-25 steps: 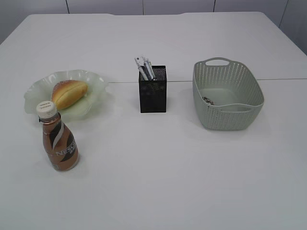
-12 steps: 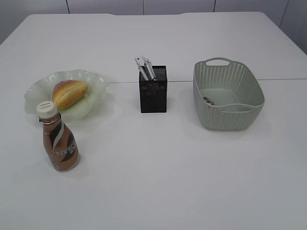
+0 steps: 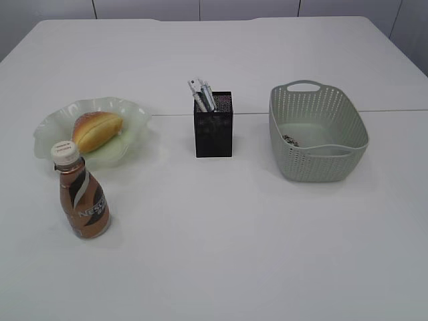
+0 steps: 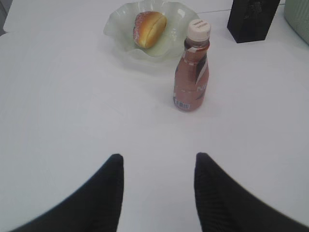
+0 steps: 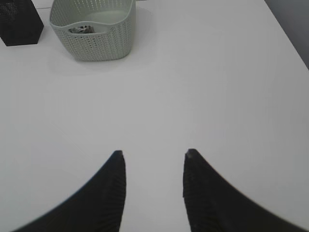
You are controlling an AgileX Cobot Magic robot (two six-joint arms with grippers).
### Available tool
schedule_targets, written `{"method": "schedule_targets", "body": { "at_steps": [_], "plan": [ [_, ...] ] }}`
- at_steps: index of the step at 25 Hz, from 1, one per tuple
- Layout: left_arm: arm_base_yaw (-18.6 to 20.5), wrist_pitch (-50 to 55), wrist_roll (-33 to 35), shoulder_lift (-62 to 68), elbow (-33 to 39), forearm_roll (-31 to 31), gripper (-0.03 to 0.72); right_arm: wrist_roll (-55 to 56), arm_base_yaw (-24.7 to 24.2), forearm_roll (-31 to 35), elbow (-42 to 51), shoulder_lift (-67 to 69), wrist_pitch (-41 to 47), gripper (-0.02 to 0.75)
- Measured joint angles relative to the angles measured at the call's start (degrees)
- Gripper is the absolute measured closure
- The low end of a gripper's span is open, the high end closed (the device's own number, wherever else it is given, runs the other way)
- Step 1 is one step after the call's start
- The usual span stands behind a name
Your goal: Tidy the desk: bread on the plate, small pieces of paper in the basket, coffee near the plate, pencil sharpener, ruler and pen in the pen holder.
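Both pincers stand apart with nothing between them: left pincer, right pincer, each above bare surface. The coffee stands upright just before the plate, which carries the bread. Farther back, the pen holder contains pens; the basket holds paper scraps.

Pen holder and basket cropped by frame edge; basket's contents too small to identify.

Pale panelled wall with thin vertical seams stands behind, evenly lit.
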Motion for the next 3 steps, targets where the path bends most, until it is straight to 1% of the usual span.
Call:
{"method": "schedule_targets", "body": {
  "at_steps": [3],
  "plan": [
    [0.0, 0.0, 0.0, 0.0, 0.0, 0.0, 0.338, 0.0, 0.0, 0.0, 0.0, 0.0, 0.0, 0.443]
  ]
}}
